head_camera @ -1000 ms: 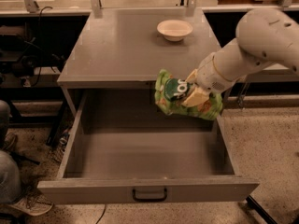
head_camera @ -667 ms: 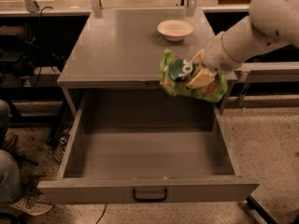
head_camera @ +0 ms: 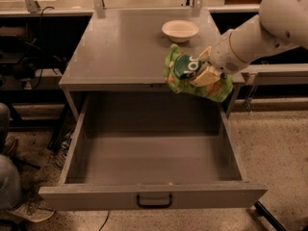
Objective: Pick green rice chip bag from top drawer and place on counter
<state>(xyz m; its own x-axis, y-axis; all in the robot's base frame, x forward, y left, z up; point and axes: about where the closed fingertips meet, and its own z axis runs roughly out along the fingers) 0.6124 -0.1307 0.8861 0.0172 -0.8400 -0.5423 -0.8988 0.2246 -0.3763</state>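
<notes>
The green rice chip bag point(head_camera: 185, 73) is held in the air over the counter's front right edge, above the back right of the open top drawer point(head_camera: 154, 148). My gripper point(head_camera: 204, 71) comes in from the right and is shut on the bag, its tan fingers point(head_camera: 208, 74) clamped across the bag's right half. The drawer is pulled fully out, its grey inside bare, with a dark bar handle point(head_camera: 154, 201) on its front panel. The grey counter point(head_camera: 125, 47) lies behind and beneath the bag.
A cream bowl point(head_camera: 180, 30) stands on the counter's back right, just behind the bag. A person's leg and shoe point(head_camera: 14, 186) are at the lower left beside the drawer. A shelf rail point(head_camera: 274, 71) runs to the right of the cabinet.
My gripper has lifted the bag up and back, from over the drawer's back right corner to the height of the counter's front edge.
</notes>
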